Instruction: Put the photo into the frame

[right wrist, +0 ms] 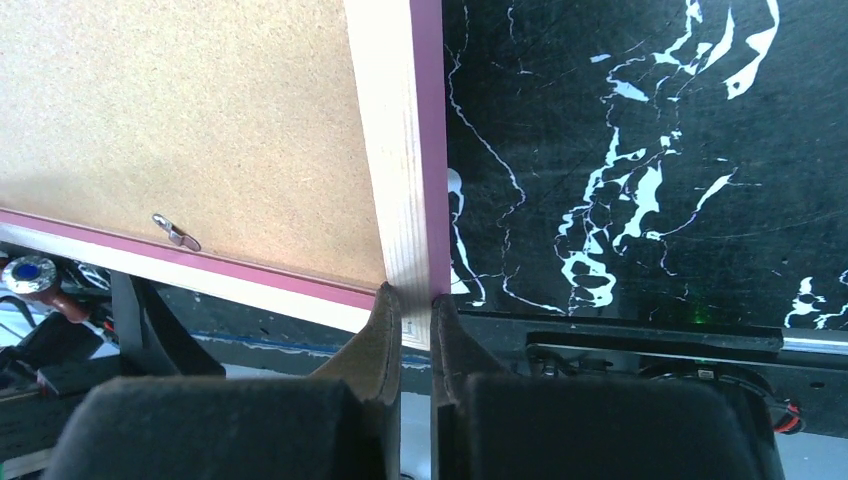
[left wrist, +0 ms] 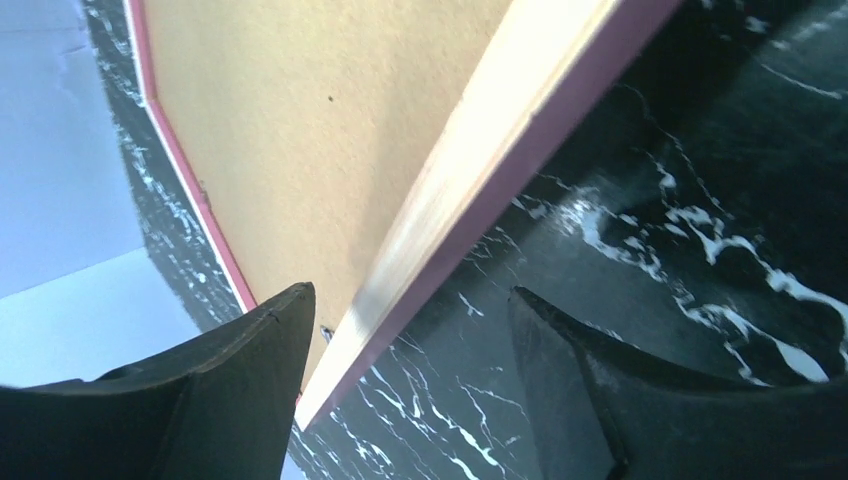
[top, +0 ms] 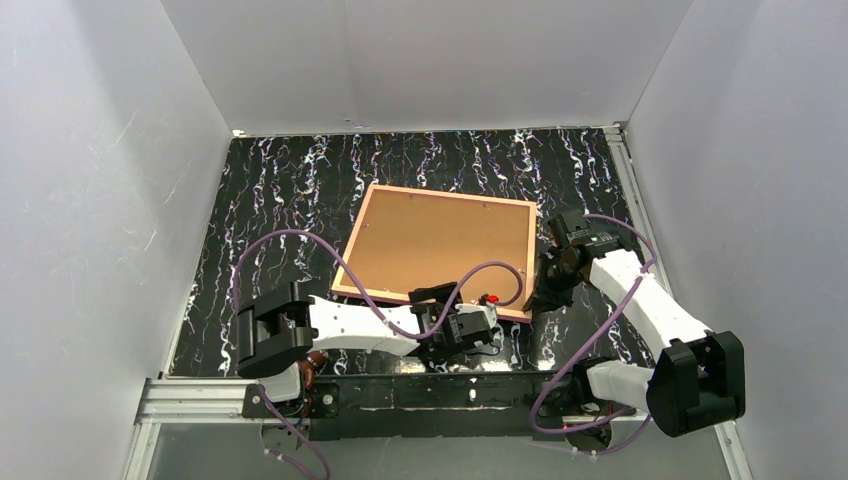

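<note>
The frame [top: 454,194] lies back up on the black marbled table, with the brown backing board [top: 440,245] filling it. The photo is hidden. My right gripper [top: 545,295] is at the frame's near right corner; in its wrist view the gripper [right wrist: 413,294] is shut on the pale-and-pink rim of the frame [right wrist: 400,150]. My left gripper [top: 445,305] is at the frame's near edge. In the left wrist view it [left wrist: 410,291] stands open, and the rim of the frame [left wrist: 480,150] runs between its fingers, closer to the left one, touching neither.
White walls close in the table on three sides. A black rail [top: 430,385] runs along the near edge between the arm bases. Purple cables loop over the frame's near edge. A small metal turn clip [right wrist: 175,232] sits on the backing board [right wrist: 180,120].
</note>
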Motion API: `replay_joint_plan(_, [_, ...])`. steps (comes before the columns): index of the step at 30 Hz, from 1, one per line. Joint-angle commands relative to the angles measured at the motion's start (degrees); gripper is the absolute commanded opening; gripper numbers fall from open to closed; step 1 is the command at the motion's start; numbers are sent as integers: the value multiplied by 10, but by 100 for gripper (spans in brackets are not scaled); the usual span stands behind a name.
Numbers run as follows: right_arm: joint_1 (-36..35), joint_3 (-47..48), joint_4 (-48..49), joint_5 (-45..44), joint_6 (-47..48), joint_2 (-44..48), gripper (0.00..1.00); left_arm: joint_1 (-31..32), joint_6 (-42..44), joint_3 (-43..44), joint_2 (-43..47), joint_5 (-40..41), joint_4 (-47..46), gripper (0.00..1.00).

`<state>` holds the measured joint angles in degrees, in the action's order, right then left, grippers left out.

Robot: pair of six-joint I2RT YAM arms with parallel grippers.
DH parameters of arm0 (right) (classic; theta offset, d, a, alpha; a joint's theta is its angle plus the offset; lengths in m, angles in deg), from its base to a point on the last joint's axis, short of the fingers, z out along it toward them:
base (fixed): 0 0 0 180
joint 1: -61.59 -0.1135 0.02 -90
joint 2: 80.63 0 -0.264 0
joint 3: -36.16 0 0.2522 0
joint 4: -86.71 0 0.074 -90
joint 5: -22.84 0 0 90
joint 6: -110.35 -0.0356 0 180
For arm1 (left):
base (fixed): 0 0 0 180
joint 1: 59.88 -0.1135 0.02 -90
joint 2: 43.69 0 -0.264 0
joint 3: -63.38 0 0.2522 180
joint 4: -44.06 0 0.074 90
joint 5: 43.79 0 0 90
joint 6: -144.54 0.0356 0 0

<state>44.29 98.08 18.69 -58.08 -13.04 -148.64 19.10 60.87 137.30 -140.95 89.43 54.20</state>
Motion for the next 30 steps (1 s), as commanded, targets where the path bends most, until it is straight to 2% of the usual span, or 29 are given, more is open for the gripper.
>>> replay_joint_plan(1, [3, 39, 3, 49, -14, 21, 1, 8, 3, 8, -23, 116, 19, 65])
replay_joint_plan(4, [3, 39, 2, 48, -13, 22, 1, 19, 12, 13, -37, 159, 20, 50])
replay_joint_plan(6, [3, 36, 6, 48, -15, 22, 1, 28, 23, 12, -42, 181, 13, 49])
replay_joint_plan(9, [3, 30, 11, 52, -16, 24, 1, 39, 37, 14, -56, 210, 7, 38])
replay_joint_plan(13, [3, 27, 18, 65, -10, 31, 2, 48, 49, 24, -75, 233, 11, 14])
replay_joint_plan(15, [3, 29, 21, 71, -6, 40, 5, 52, 59, 24, -80, 248, 7, 7])
replay_joint_plan(16, [4, 32, 20, 69, -6, 46, 23, 54, 63, 24, -80, 250, 4, 4])
replay_joint_plan(17, [3, 35, 20, 68, -5, 53, 32, 53, 66, 23, -77, 246, 4, 2])
replay_joint_plan(19, [3, 45, 15, 59, -5, 66, 46, 54, 68, 20, -70, 236, 9, 0])
replay_joint_plan(21, [3, 57, 6, 53, -5, 78, 56, 54, 67, 18, -57, 217, 22, 0])
replay_joint_plan(25, [3, 84, -2, 45, -6, 106, 67, 53, 45, 26, -26, 173, 87, 0])
replay_joint_plan(30, [3, 119, 3, 44, -18, 150, 72, 53, 25, 41, 23, 125, 153, 0])
